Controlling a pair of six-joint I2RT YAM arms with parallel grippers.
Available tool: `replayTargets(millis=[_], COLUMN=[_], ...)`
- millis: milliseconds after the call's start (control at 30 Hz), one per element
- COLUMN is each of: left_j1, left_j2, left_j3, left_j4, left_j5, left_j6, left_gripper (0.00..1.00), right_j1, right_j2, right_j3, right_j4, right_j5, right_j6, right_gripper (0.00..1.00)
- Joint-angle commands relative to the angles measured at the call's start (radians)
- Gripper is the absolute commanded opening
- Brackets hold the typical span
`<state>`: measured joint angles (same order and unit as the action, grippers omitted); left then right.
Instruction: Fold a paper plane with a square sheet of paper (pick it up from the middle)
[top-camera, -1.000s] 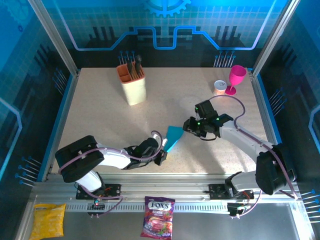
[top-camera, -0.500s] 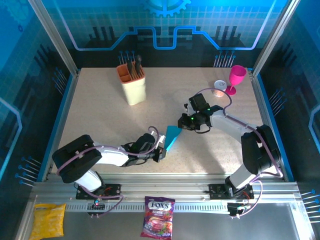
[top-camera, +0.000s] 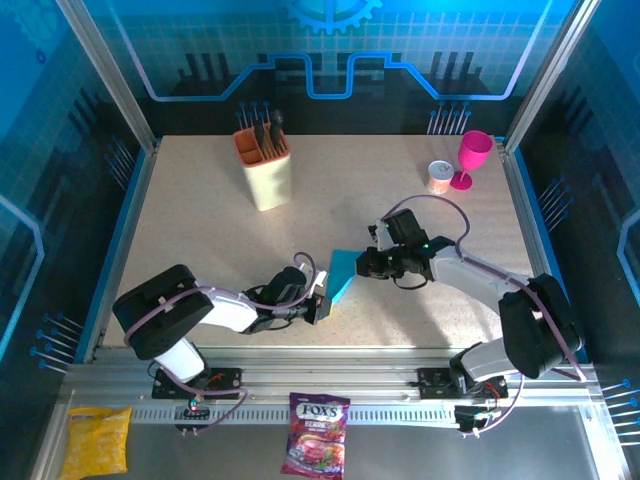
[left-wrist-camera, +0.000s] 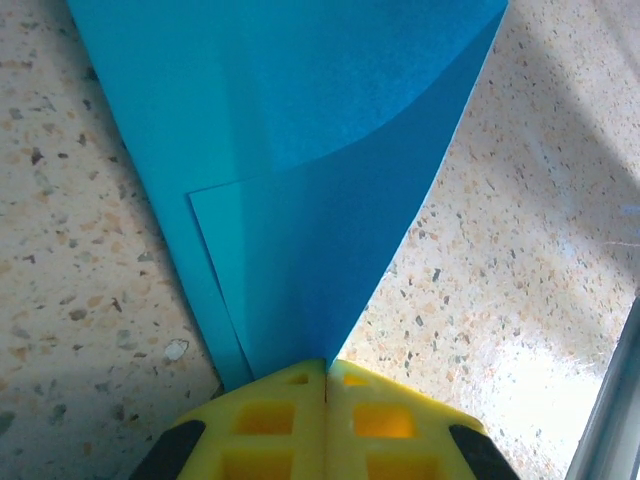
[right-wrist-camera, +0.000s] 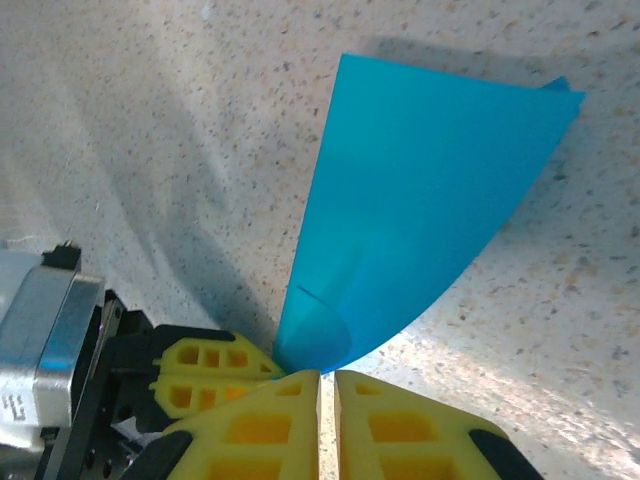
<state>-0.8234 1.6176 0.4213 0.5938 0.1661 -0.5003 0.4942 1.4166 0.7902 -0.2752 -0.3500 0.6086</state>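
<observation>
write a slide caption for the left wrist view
Left fingers pinched shut on the pointed tip of the folded cyan sheet, over the speckled tabletop.

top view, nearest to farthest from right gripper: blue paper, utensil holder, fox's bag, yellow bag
1. blue paper, at the right gripper
2. utensil holder, far left
3. fox's bag, near ledge
4. yellow bag, near-left corner
</observation>
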Motion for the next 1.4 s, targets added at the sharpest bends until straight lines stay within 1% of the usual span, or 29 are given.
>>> replayTargets(millis=[0, 133, 367, 567, 800, 1133, 1367], left_j1=[0.009, 0.011, 0.021, 0.031, 0.047, 0.062, 0.073], left_j2=[0.025, 0.03, 0.033, 0.042, 0.066, 0.093, 0.103], left_j3=[-0.022, -0.032, -0.043, -0.053, -0.068, -0.079, -0.091], left_j4=[0.038, 0.061, 0.076, 0.094, 0.143, 0.188, 0.21], left_j5=[0.029, 0.032, 0.041, 0.05, 0.075, 0.095, 0.104], left_j6=[-0.025, -0.034, -0.04, -0.043, -0.059, -0.076, -0.086], left_gripper=[0.0, 0.0, 0.0, 0.0, 0.0, 0.0, 0.0], right_j1=[0.033, 0.072, 0.107, 0.115, 0.116, 0.115, 0.116], right_j2=[-0.031, -0.019, 0.02, 0.043, 0.076, 0.161, 0.171], right_j3=[-0.031, -0.057, -0.11, -0.166, -0.219, -0.194, -0.201], right_j4=[0.076, 0.13, 0.246, 0.337, 0.461, 0.511, 0.532], right_j5=[-0.029, -0.04, -0.081, -0.115, -0.157, -0.165, -0.177], right_j6=[0.001, -0.004, -0.012, -0.02, -0.023, -0.024, -0.027], right_gripper=[0.13, 0.12, 0.09, 0.07, 0.06, 0.04, 0.05])
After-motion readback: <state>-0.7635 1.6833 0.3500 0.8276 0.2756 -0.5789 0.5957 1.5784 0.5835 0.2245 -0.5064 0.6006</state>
